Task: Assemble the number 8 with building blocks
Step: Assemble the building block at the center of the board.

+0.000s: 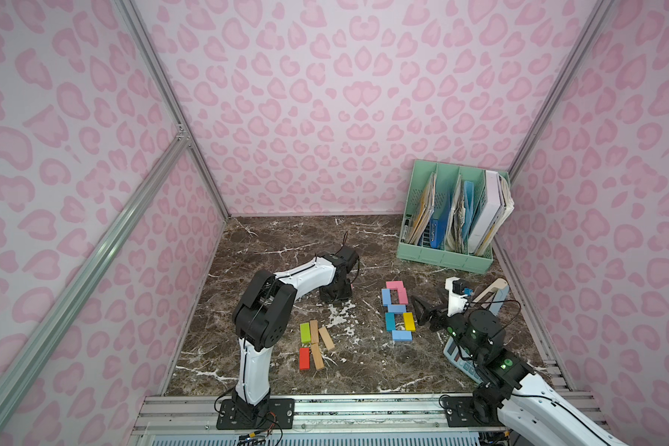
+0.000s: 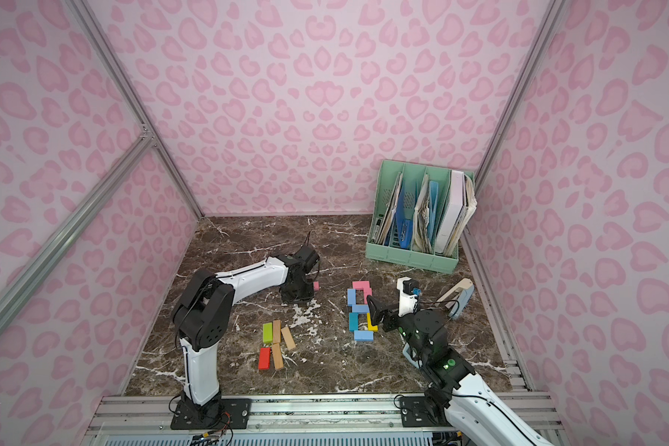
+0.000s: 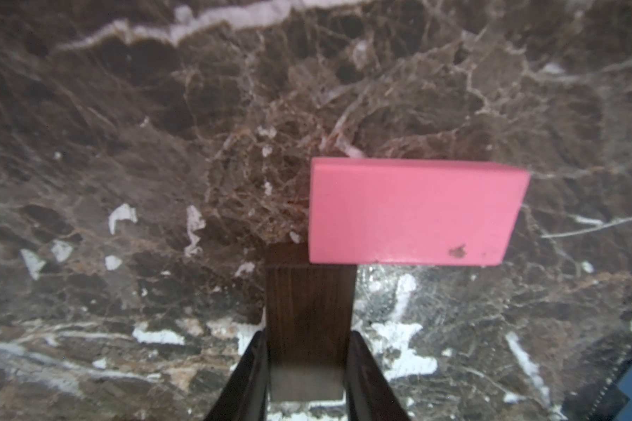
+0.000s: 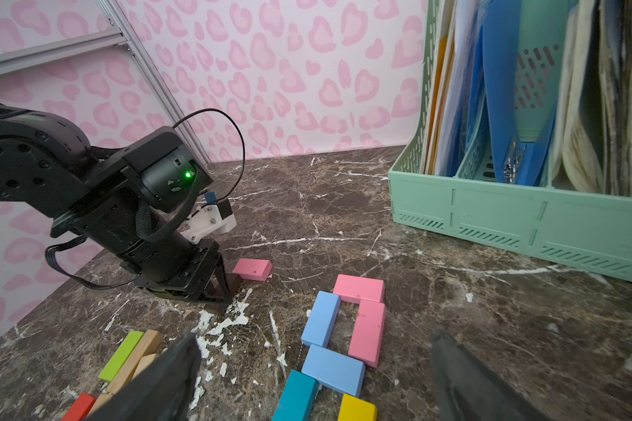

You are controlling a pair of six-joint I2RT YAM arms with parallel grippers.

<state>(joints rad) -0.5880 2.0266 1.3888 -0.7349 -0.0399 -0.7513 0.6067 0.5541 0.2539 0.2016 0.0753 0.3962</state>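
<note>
My left gripper [image 3: 309, 339] is shut on a dark brown building block [image 3: 309, 291], low over the marble at mid-table [image 1: 337, 297]. A loose pink block [image 3: 413, 211] lies flat at the brown block's far end and overlaps it in the left wrist view. To the right, pink, light blue, teal and yellow blocks lie in a figure of two loops [image 1: 396, 309]. My right gripper [image 1: 429, 305] hovers open just right of that figure, empty [image 4: 314, 340]. Green, red and tan blocks [image 1: 313, 343] lie in a loose group near the left arm.
A mint file organizer [image 1: 447, 258] full of folders stands at the back right. A pale blue calculator [image 1: 452, 353] lies under the right arm. A beige and pale blue object [image 1: 493, 293] rests by the right wall. Pink patterned walls enclose the table.
</note>
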